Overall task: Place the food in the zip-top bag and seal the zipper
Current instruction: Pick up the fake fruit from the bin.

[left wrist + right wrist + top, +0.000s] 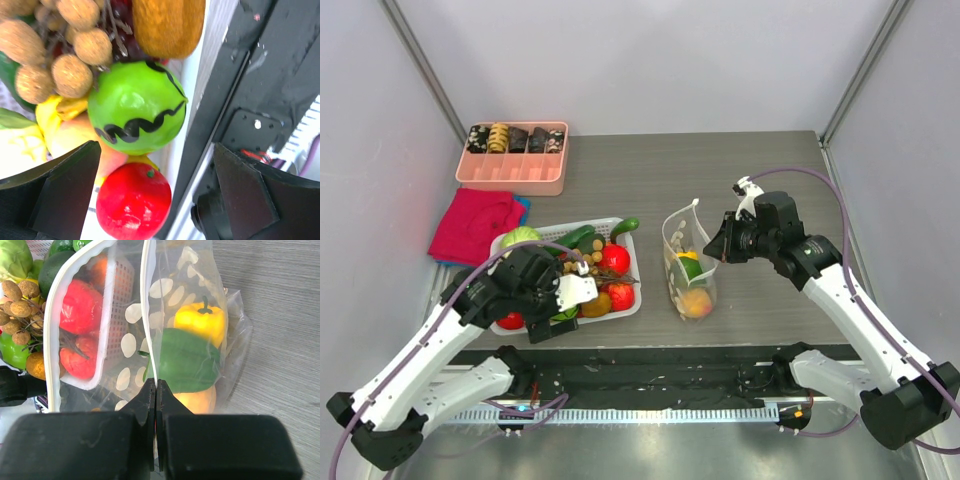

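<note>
Over the basket [635,275], left pincer [155,167] hangs apart, angled down; right pincer [156,390] clamps the zip-top bag [172,287].

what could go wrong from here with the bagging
The right tool pinches only the thin rim of the zip-top bag; a slip could collapse the mouth. The open left tool faces a glossy green fruit crowded against a red fruit and the white basket; closing might snag those or squirt it out.
</note>
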`<action>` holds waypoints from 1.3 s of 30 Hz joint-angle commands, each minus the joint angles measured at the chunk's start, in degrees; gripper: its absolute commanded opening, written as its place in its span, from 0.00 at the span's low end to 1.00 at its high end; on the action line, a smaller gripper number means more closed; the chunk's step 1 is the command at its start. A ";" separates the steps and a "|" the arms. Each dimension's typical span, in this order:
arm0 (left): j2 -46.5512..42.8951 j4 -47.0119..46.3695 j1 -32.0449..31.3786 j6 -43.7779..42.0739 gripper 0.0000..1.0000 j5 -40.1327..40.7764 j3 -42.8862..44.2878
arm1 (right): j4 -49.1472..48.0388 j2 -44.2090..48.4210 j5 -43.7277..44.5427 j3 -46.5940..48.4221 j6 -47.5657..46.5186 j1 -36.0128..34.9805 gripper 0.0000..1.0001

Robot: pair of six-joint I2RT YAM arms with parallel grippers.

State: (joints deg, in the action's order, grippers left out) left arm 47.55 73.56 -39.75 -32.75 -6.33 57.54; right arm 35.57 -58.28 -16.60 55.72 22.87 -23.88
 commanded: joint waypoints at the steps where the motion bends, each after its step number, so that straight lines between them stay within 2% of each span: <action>1: -2.37 -5.71 -0.24 -1.26 1.00 -2.73 -1.64 | -1.38 0.27 -0.19 2.02 -0.11 -0.12 0.01; 19: 0.70 -13.35 -0.16 -2.93 1.00 0.35 -8.05 | -1.56 0.27 -0.19 1.49 -0.20 -0.11 0.01; 26: 1.05 -13.45 -0.24 -3.37 0.99 1.58 -9.02 | -1.65 -0.08 -0.19 1.49 -0.20 -0.12 0.01; 32: -0.70 -8.00 -0.24 -3.99 0.83 2.46 -4.55 | -1.65 -0.17 -0.10 1.40 -0.28 -0.11 0.01; 33: -0.97 -3.99 -0.24 -3.99 0.75 2.63 -2.80 | -1.73 -0.25 -0.10 1.40 -0.20 -0.03 0.01; 36: -2.37 -0.54 -0.24 -3.20 0.65 2.55 -0.15 | -2.00 -0.25 -0.19 1.23 -0.11 -0.03 0.01; 39: -3.43 2.36 -0.24 -2.50 0.61 2.64 2.31 | -1.91 -0.08 -0.10 1.05 -0.20 -0.11 0.01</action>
State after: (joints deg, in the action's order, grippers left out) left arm 45.89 69.54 -39.75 -36.32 -3.27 55.51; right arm 35.57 -58.57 -16.62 55.72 22.85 -23.88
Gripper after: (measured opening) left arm 0.859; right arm 0.020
